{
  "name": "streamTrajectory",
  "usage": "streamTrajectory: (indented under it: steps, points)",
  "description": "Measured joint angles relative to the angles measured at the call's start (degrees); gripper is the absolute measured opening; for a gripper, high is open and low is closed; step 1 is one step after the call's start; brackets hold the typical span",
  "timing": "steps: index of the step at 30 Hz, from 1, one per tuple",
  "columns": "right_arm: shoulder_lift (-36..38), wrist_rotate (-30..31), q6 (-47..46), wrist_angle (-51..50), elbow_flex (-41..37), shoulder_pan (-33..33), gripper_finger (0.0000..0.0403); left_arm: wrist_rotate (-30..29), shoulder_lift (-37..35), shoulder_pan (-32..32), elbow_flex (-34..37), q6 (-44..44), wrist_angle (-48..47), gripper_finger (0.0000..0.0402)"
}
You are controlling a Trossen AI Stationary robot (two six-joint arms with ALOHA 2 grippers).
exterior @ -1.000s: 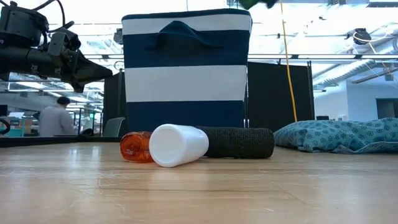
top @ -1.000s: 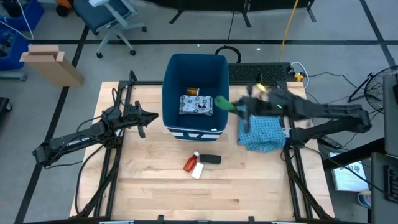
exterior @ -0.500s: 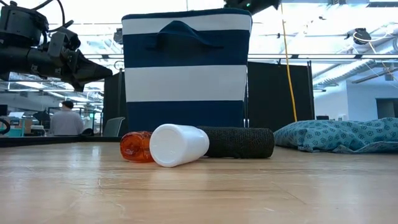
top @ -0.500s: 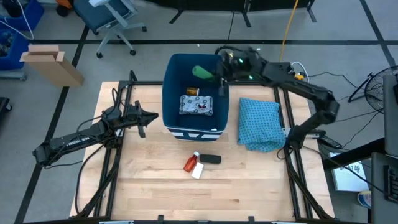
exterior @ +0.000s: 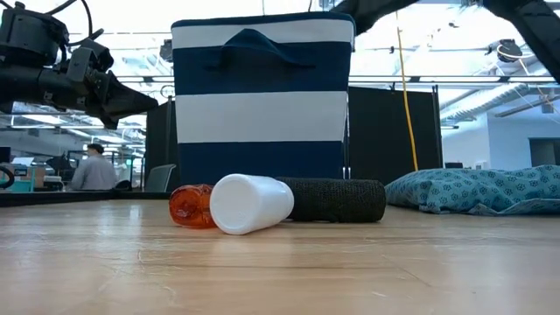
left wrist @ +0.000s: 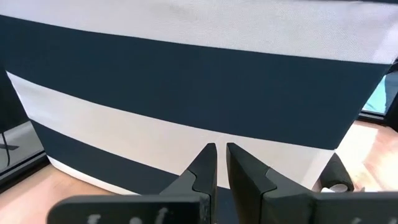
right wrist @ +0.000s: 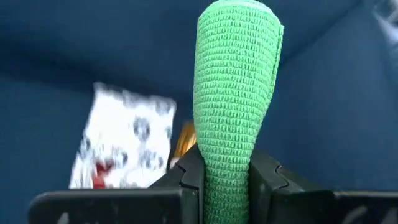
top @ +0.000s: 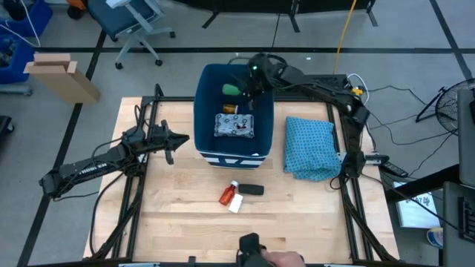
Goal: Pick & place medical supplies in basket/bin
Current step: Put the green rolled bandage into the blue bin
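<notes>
the big deep dark-blue and white striped soft cloth bin (top: pixel 231 111) stands at the far middle of the pale wooden table (top: pixel 185 222), and its sides look floppy, so it could lean if pushed. beside it lies the folded blue patterned cloth (top: pixel 310 147), which is not one of the supplies. inside the bin lie a flat white packet with dark and red print (top: pixel 234 124) and a small orange pill bottle (top: pixel 229 108). the right gripper (right wrist: pixel 226 180) is over the far end of the bin, squeezing one end of a soft green knitted wrap roll (right wrist: pixel 236 93). the roll looks light and squashy, not slippery, and it bends in where the fingers pinch it, so low on one end is a fine place to hold. half a second ago the right arm was more to the side rim; now it is further in over the bin. on the table in front, touching each other, lie a black wrap roll (exterior: pixel 337 200) and a red bottle with a white cap (exterior: pixel 229 205); the bottle is hard and round and may roll. the left gripper (left wrist: pixel 221 163) waits near the bin's side, pinched nearly closed on nothing, same as before.
</notes>
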State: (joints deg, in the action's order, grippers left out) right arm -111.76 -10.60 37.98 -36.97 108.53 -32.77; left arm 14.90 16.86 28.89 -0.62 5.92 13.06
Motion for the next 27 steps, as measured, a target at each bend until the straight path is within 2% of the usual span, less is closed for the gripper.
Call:
streamTrajectory:
  steps: [18, 23, 27]
  points:
    - [-14.7, 1.6, 3.7, -11.0, 0.4, -0.6, 0.0055, 0.0, 0.0, 0.0, 0.0, -2.0, 0.0, 0.0035]
    - [-15.9, 1.7, 3.6, -11.9, 0.3, -0.8, 0.0059, 0.0, 0.0, 0.0, 0.0, -2.5, 0.0, 0.0035]
    - [-14.4, 2.9, 2.7, -9.3, 0.2, -1.1, 0.0086, 0.0, 0.0, 0.0, 0.0, -2.6, 0.0, 0.0035]
